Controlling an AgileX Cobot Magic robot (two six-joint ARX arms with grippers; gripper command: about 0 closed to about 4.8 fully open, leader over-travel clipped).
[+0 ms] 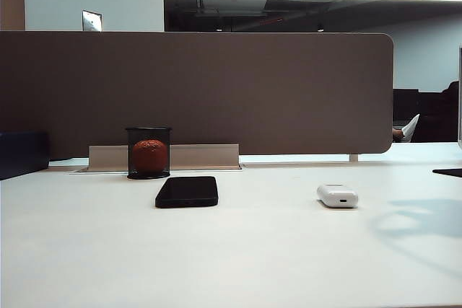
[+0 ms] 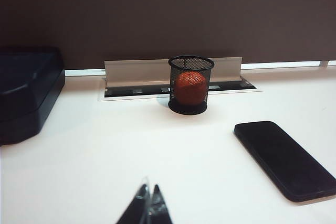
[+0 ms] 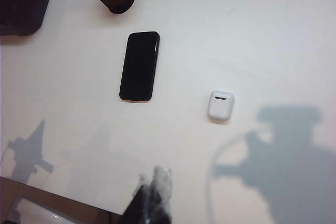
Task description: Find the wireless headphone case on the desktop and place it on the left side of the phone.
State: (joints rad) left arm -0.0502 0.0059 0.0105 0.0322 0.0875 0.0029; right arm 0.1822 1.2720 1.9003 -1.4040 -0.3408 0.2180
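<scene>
Headphone case point(image 1: 337, 195) lying flat on counter point(image 1: 238, 257), well right of phone point(image 1: 187, 191); probably light, rigid, slippery; best pinched across flat sides. Left gripper point(image 2: 149, 205) and right gripper point(image 3: 154, 192) high, fingers pressed together, empty

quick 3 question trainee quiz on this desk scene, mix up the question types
1. True or false: the wireless headphone case lies left of the phone in the exterior view.
2. What sits inside the black mesh cup? A) orange ball B) pens C) nothing
3. Fill in: the right gripper above the desktop and the left gripper are both ____.

Key: 1 false, it lies to the right, apart from it; 2 A; 3 shut, holding nothing.
</scene>
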